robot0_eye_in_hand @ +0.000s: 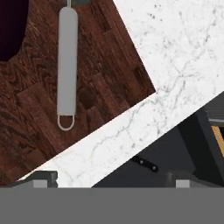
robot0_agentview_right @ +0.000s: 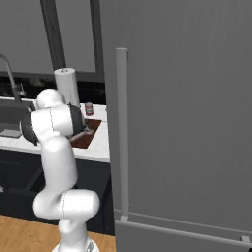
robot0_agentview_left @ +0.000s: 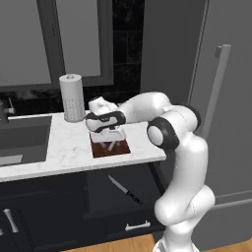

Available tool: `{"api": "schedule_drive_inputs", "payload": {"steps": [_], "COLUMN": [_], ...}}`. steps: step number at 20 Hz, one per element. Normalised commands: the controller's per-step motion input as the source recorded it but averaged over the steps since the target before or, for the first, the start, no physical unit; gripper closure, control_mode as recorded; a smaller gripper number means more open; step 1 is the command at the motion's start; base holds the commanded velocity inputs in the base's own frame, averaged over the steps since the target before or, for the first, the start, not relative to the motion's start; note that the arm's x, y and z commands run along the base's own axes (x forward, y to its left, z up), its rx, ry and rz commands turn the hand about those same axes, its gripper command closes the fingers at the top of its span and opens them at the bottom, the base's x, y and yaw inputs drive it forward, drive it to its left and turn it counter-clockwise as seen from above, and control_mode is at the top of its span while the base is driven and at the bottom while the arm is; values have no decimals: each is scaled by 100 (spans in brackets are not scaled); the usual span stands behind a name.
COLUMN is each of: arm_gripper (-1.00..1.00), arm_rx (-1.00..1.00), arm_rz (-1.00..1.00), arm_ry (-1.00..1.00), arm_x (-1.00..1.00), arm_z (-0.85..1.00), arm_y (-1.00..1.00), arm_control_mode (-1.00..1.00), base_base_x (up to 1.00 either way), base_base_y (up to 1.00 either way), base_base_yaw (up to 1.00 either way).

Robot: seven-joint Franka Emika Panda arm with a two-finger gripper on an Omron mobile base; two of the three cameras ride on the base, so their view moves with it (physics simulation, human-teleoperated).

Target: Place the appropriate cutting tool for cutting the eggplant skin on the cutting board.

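We see the peeler (robot0_eye_in_hand: 67,65) lying flat on the cutting board (robot0_eye_in_hand: 105,87), its grey handle running along the wood with the loop end toward the board's near corner. The eggplant (robot0_eye_in_hand: 11,26) sits on the same board just beside the peeler, not touching it. Our end effector (robot0_eye_in_hand: 109,179) hangs over the board's corner with its two fingertips spread wide apart and nothing between them; it has hold of nothing.

We judge the placing step essentially done: the tool rests wholly on the board, away from the edge. Doing the rest well means lifting the end effector straight up off the board, without sweeping sideways, so that neither fingertip catches the handle or nudges the eggplant.

Around the board, the marble counter (robot0_agentview_left: 59,142) carries a tall paper towel roll (robot0_agentview_left: 72,97) behind the board, toward the wall, and a small can (robot0_agentview_right: 89,109) near the board's far edge. A sink (robot0_agentview_left: 19,140) lies well off to one side of the board. Below the board, a black-handled knife (robot0_agentview_left: 125,189) lies in an open drawer (robot0_agentview_left: 123,206), the wrong tool here. The fridge (robot0_agentview_right: 187,123), with its tall handle, stands close by the board, so we would keep the elbow from swinging toward it on retreat.
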Motion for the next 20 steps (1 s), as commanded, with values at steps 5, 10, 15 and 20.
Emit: {"api": "schedule_drive_inputs", "payload": {"steps": [5,10,15,20], "arm_gripper": [-100,-100,-100,-100], "arm_rx": [0,7,7,1], "arm_rz": [0,0,1,9], "arm_ry": [-22,-8,0,0], "arm_x": [-100,-100,-99,-100], "arm_z": [32,60,95,69], "arm_y": [-57,-70,-59,-33], "arm_control_mode": [-100,-100,-100,-100], "base_base_x": [0,0,0,0], "base_base_y": [0,0,0,0], "base_base_yaw": [0,0,0,0]}}
